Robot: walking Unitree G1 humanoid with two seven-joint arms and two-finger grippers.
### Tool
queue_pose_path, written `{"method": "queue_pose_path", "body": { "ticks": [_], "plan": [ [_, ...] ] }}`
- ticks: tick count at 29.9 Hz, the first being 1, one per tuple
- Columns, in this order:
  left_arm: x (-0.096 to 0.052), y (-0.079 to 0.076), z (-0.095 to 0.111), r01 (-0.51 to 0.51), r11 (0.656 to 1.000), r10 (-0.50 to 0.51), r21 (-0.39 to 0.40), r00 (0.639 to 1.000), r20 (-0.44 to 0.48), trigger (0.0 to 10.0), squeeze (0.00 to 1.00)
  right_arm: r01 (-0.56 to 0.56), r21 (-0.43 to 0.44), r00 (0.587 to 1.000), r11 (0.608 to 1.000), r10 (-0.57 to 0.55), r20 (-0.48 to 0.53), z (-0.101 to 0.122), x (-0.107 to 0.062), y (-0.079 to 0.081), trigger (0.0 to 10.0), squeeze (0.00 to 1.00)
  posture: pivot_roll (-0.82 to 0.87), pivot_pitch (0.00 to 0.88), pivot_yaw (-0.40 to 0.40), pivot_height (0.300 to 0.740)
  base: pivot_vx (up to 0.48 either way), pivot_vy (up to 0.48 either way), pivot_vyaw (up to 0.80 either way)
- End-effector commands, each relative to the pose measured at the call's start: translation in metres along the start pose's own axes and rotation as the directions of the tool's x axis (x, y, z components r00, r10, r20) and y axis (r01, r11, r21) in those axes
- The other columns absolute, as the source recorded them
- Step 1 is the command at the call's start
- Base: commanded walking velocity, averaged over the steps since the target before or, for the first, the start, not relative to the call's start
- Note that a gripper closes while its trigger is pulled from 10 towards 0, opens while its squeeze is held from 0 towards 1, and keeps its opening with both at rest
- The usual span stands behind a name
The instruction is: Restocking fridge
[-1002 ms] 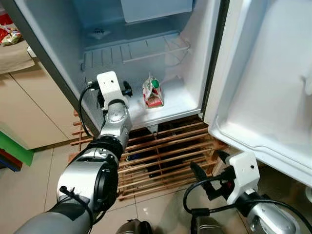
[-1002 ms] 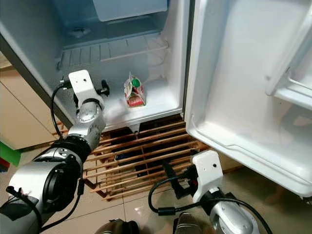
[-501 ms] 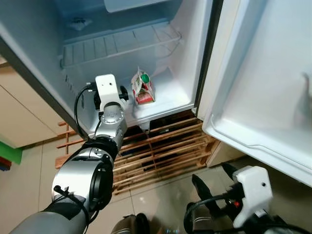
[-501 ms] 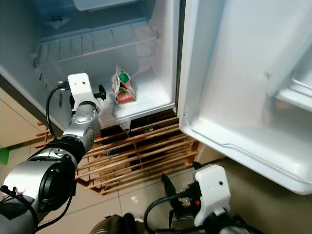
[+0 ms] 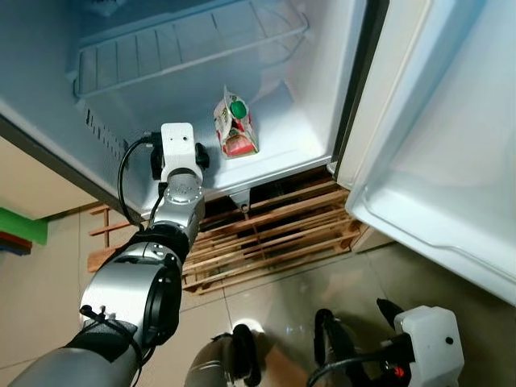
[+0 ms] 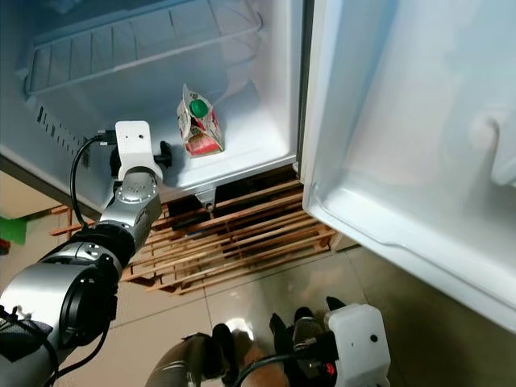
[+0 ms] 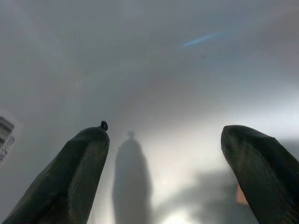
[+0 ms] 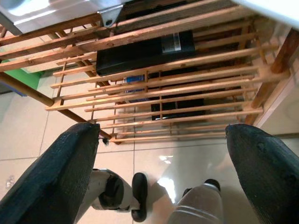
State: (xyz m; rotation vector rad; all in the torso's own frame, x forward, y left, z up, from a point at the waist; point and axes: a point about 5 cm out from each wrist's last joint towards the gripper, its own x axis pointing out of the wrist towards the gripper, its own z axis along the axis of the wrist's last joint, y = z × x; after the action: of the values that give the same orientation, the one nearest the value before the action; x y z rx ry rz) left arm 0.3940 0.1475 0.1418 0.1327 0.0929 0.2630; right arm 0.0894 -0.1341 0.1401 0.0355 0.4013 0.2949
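A small red-and-white carton with a green cap [image 5: 235, 127] stands upright on the fridge's white floor [image 5: 282, 149]. My left arm reaches into the fridge, its white wrist block [image 5: 177, 145] just left of the carton and apart from it. In the left wrist view my left gripper [image 7: 163, 135] is open, nothing between its fingers, facing bare white fridge lining. My right gripper [image 8: 163, 130] hangs low over the tiled floor, open and empty, looking at the wooden stand.
The fridge door [image 5: 451, 121] stands open at the right. A wire shelf [image 5: 185, 40] crosses the fridge above the carton. The fridge rests on a slatted wooden stand [image 5: 266, 234]. My feet [image 5: 242, 359] are on glossy tiles. A green object [image 5: 20, 226] lies at the left.
The whole view has shifted with the camera. My right gripper has sunk lower toward the floor. My left gripper stays in the fridge, slightly nearer its front edge relative to the carton.
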Motion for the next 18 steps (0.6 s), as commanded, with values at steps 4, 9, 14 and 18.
{"method": "queue_pose_path", "body": {
  "ticks": [4,9,14,18],
  "plan": [
    [-0.003,-0.015,-0.001,0.072,0.997,-0.072,0.02,0.997,-0.024,10.0,0.0,0.019,0.018,1.0,1.0,-0.019,0.009,0.0,-0.008,0.007,10.0,0.12,-0.48,0.41,0.191,0.74,0.0,0.0,0.0],
    [-0.007,-0.027,-0.002,0.124,0.992,-0.124,-0.01,0.991,-0.039,10.0,0.0,0.03,0.026,1.0,0.999,-0.031,0.003,-0.002,-0.011,0.011,10.0,0.12,-0.48,0.416,0.205,0.74,0.0,0.0,0.0],
    [-0.013,-0.042,-0.002,0.181,0.982,-0.183,-0.05,0.982,-0.054,10.0,0.0,0.043,0.031,0.999,0.999,-0.043,-0.001,-0.003,-0.013,0.013,10.0,0.12,-0.49,0.42,0.216,0.74,0.0,0.0,0.0],
    [-0.015,-0.051,0.003,0.221,0.97,-0.226,-0.099,0.973,-0.044,10.0,0.0,0.055,0.024,0.998,0.998,-0.055,0.006,-0.003,-0.014,0.015,10.0,0.12,-0.49,0.423,0.225,0.74,0.0,0.0,0.0]
  ]
}}
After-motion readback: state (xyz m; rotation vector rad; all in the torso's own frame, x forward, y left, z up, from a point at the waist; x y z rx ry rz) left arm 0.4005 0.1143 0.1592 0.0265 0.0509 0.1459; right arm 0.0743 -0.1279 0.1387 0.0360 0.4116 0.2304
